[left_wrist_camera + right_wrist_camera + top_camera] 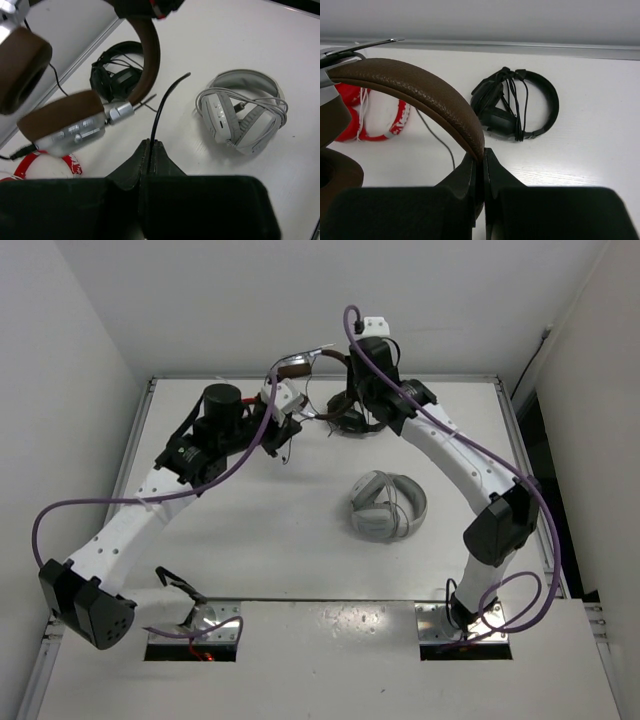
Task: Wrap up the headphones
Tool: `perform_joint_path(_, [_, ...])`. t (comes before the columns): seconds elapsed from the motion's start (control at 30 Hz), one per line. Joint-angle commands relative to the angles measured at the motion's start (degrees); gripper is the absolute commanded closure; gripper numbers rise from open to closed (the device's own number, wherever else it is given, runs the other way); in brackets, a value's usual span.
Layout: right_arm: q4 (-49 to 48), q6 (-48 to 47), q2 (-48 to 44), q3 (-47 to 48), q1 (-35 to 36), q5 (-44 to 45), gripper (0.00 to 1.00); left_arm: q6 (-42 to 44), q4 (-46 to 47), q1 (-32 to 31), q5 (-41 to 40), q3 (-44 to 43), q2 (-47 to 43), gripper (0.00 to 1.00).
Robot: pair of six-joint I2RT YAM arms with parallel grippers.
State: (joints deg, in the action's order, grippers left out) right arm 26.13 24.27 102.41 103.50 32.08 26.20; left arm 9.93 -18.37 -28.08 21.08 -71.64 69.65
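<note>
The headphones with the brown headband (420, 92) hang in the air at the back of the table (300, 364). My right gripper (483, 152) is shut on the headband and holds it up; it also shows in the top view (338, 364). In the left wrist view a brown ear pad (20, 67) and a silver ear cup (75, 132) hang at the upper left. My left gripper (150, 146) is shut on the thin black cable (162, 102), whose end sticks up past the fingertips. It sits just left of the headphones (284, 434).
Black headphones (515, 102) with their cable wound round them lie under the right gripper (350, 422). Light grey headphones (388, 505) lie mid-table on the right (245, 117). Red headphones (370, 112) lie at the back left (45, 167). White walls enclose the table.
</note>
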Motion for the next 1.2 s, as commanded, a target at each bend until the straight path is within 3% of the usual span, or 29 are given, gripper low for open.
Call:
perform_joint_path(0.0, [-5.47,-0.19,-2.92,-1.10,1.23,3.07,1.00,-2.20,2.90,-2.15,-2.18,-3.24,1.28,1.00])
perform_joint_path(0.2, [-5.48,-0.19,-3.53,-1.64,1.24,3.07,1.00,-1.58,3.96,-3.39,-8.94,-3.77,2.51,1.00])
perform_joint_path(0.43, [-4.42,-0.72,-4.58,-2.87,0.01,0.62,1.00,2.28,8.70,-3.39,-29.48,-3.77,1.37,1.00])
perform_joint_path(0.57, [-3.10,0.42,-4.59,-3.48,-0.61,-1.93,1.00,5.35,12.04,-3.39,-36.00,-3.77,1.37,1.00])
perform_joint_path(0.8, [-2.22,0.43,-5.64,-7.52,-1.22,-1.41,1.00,6.15,15.56,-0.40,-37.52,-5.43,0.23,1.00])
perform_joint_path(1.17, [-7.92,-7.73,-9.68,-18.68,-0.09,2.54,1.00,7.82,18.54,3.28,-37.52,-10.88,0.23,1.00])
